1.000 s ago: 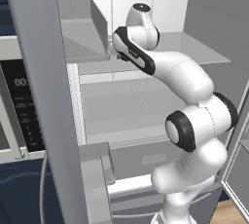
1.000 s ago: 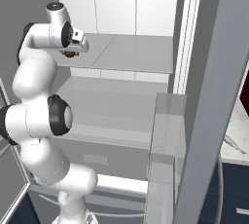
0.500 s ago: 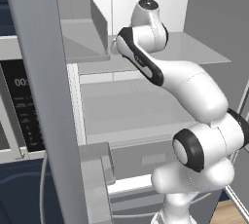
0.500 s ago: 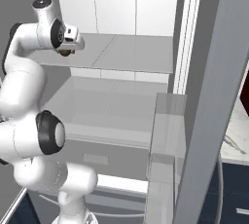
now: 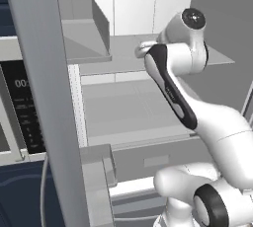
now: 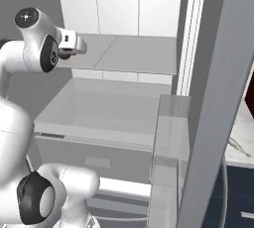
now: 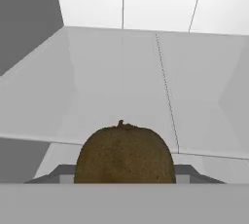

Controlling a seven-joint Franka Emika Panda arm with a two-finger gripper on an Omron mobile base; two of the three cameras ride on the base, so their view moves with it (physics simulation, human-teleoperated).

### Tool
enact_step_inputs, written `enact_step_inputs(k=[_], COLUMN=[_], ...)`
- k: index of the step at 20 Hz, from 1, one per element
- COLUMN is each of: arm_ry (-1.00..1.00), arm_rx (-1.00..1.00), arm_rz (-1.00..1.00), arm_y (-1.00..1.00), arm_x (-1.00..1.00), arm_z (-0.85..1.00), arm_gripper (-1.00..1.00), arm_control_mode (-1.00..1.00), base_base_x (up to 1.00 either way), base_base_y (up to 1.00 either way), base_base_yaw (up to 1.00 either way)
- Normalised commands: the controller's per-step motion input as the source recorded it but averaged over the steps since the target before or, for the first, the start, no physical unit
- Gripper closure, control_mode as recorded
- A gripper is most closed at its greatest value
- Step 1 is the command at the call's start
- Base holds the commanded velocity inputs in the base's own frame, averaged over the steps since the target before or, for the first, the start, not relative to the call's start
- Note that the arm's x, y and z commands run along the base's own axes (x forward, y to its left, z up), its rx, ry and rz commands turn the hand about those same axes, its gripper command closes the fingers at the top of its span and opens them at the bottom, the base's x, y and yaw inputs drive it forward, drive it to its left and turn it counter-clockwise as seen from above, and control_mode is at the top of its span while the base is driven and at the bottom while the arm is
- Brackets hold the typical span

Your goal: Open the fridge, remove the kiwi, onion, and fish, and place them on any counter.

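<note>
Kiwi (image 7: 124,154) sits gripped in the end effector (image 6: 74,43), above the fridge (image 6: 124,56) shelf.

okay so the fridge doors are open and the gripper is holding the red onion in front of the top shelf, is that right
Not quite. The fridge doors are open, but the thing in the gripper is the brown kiwi, not the red onion. The hand view shows it up close in front of the top shelf.
</note>
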Motion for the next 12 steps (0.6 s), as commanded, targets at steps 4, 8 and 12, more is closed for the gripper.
enact_step_inputs(k=[4, 8, 12], arm_ry=[0.00, 0.00, 0.00], arm_rx=[0.00, 0.00, 0.00], arm_rz=[0.04, 0.02, 0.00], arm_y=[-0.40, -0.31, -0.22], arm_x=[-1.00, -1.00, -0.99], arm_z=[0.57, 0.06, 0.00], arm_gripper=[1.00, 1.00, 1.00], arm_control_mode=[-1.00, -1.00, -1.00], base_base_x=[0.00, 0.00, 0.00], base_base_y=[0.00, 0.00, 0.00], base_base_yaw=[0.00, 0.00, 0.00])
